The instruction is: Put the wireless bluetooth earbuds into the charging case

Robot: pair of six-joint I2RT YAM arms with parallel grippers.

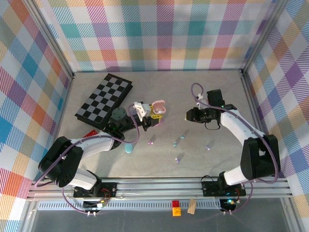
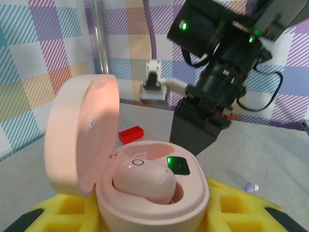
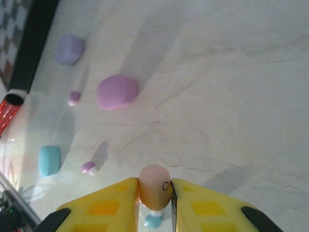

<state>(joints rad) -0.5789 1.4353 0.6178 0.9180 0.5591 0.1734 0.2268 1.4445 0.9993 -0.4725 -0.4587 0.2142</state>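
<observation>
A pink charging case (image 2: 159,212) is held up with its lid (image 2: 82,130) swung open, and my left gripper (image 2: 154,220) is shut on its base, yellow fingers (image 2: 236,208) on either side. One pink earbud (image 2: 144,181) sits in a well beside a green light. In the top view the case (image 1: 158,106) hangs above the table's middle. My right gripper (image 3: 155,195) is shut on a second pink earbud (image 3: 154,186) and hovers just right of the case (image 1: 190,115). Lavender earbuds (image 3: 89,167) (image 3: 74,97) and two light blue earbuds (image 3: 153,221) lie on the table below.
A lavender case (image 3: 117,91), a paler one (image 3: 69,49) and a light blue case (image 3: 49,160) rest on the table. A folded chessboard (image 1: 104,101) lies at the back left, a red block (image 2: 131,134) near it. Red and yellow blocks (image 1: 176,207) sit on the front rail.
</observation>
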